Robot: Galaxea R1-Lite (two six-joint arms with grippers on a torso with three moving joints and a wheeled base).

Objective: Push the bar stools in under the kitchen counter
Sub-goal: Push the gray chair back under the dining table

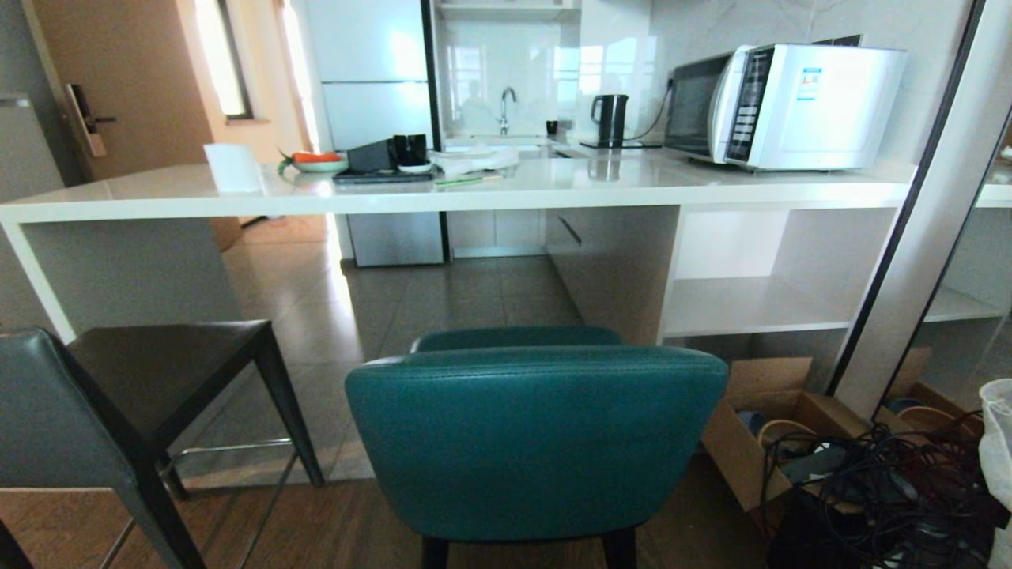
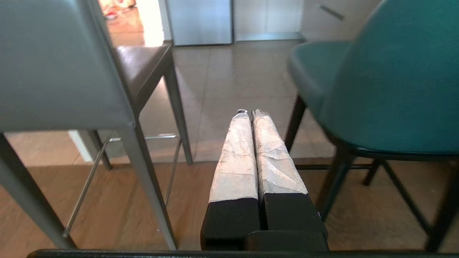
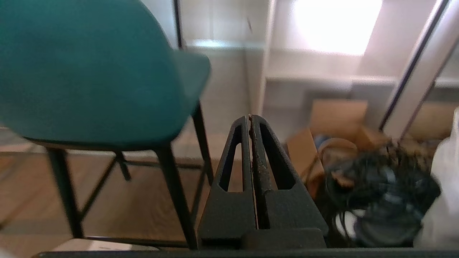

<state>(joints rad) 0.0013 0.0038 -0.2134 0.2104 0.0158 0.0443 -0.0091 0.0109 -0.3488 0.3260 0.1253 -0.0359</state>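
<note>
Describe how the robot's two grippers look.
The left gripper has two long tapered fingers wrapped in wrinkled whitish tape, on black bases. The right gripper is all black, with two tapered fingers, each with a long slot cut through it.
</note>
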